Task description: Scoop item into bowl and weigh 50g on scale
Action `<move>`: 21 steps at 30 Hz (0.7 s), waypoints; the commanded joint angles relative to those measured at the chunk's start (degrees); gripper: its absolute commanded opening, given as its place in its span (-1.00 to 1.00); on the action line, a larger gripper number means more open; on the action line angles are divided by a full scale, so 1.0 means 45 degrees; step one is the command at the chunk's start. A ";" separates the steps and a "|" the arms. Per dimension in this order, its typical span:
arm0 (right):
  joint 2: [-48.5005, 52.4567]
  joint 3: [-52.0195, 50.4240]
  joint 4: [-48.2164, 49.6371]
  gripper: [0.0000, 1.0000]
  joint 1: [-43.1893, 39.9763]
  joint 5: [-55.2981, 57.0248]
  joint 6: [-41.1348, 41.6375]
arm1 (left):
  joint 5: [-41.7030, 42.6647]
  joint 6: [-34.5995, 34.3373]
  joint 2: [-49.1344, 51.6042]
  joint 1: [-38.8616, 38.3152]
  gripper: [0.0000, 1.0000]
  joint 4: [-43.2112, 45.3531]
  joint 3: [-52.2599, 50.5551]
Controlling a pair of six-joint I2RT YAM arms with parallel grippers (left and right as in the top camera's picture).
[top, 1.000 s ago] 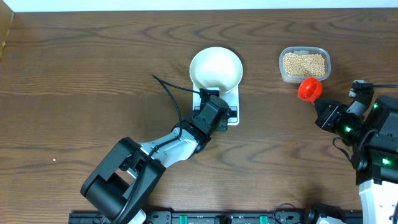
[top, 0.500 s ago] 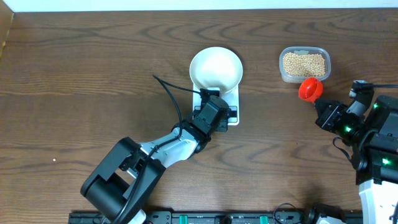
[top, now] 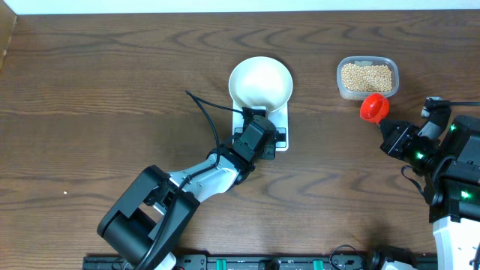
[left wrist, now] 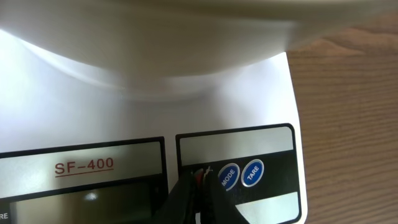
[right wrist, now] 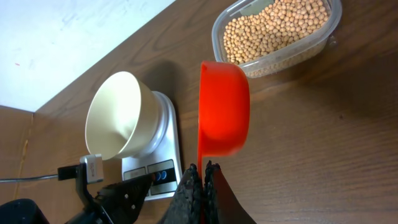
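while one bowl [top: 260,81] tops one scale [left wrist: 236,112], right hand [right wrist: 202,171] grips one scoop [right wrist: 224,109], left hand [left wrist: 198,180] closed.

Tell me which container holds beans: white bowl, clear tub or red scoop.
The clear tub at the table's far right, full of tan beans. The white bowl on the scale and the red scoop show none.

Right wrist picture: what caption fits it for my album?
Right end effector holds a red scoop near the tub of beans.
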 commanded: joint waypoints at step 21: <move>-0.0019 0.0209 -0.0010 -0.98 -0.0087 0.0199 -0.0253 | -0.0053 0.0321 0.0947 -0.0015 -0.86 0.0000 -0.0029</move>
